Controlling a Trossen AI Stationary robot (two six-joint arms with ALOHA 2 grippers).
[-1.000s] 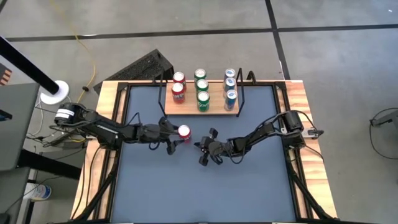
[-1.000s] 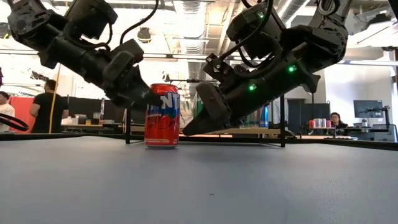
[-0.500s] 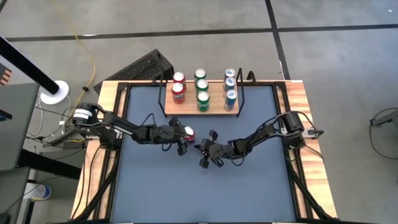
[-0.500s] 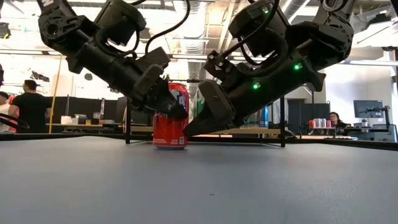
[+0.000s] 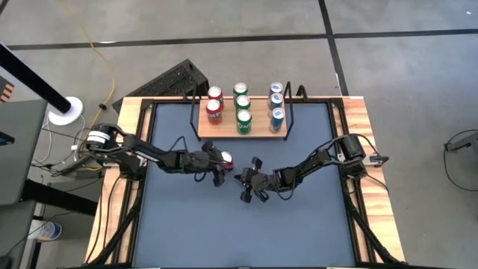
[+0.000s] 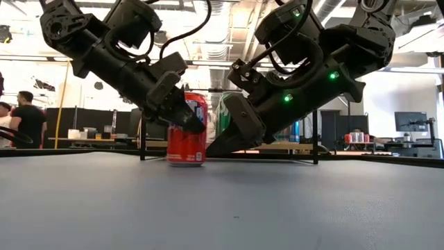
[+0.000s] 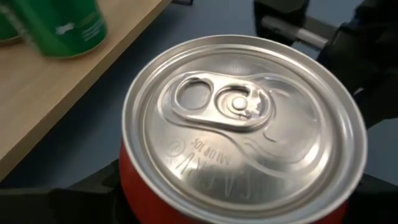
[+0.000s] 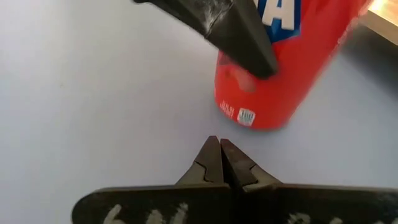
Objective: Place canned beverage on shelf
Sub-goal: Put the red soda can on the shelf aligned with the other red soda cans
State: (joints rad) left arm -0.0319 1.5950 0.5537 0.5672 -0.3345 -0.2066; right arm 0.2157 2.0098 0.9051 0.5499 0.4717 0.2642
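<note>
A red can [image 5: 223, 158] stands upright on its base on the dark tabletop [image 5: 224, 224], near the middle. My left gripper [image 5: 221, 162] reaches in from the table's left and is shut on it; the left wrist view looks down on the can's silver top [image 7: 242, 124]. My right gripper [image 5: 239, 177] is shut, its tips [image 8: 219, 152] low over the table just short of the can's base, coming from the right. The shelf [image 5: 260, 123], a light-wood board with a black wire frame, sits at the far edge with several red, green and blue cans on it. My left gripper has the can's side wall [image 6: 198, 136] between its two fingers, on the upper half, one finger [image 8: 242, 50] on each side. The fingers slant down from the table's left. The can stands upright, its base on the table.
The black wire frame [image 5: 290, 112] rises at the shelf's ends. Wooden rails [image 5: 362, 127] border the tabletop. Open tabletop lies toward the near edge. People and furniture show in the room beyond the table.
My left gripper has gone toward the table's right and a little down, coming over the red can so that its fingers stand on either side of it. The can stays upright on the table. My right gripper has kept still.
</note>
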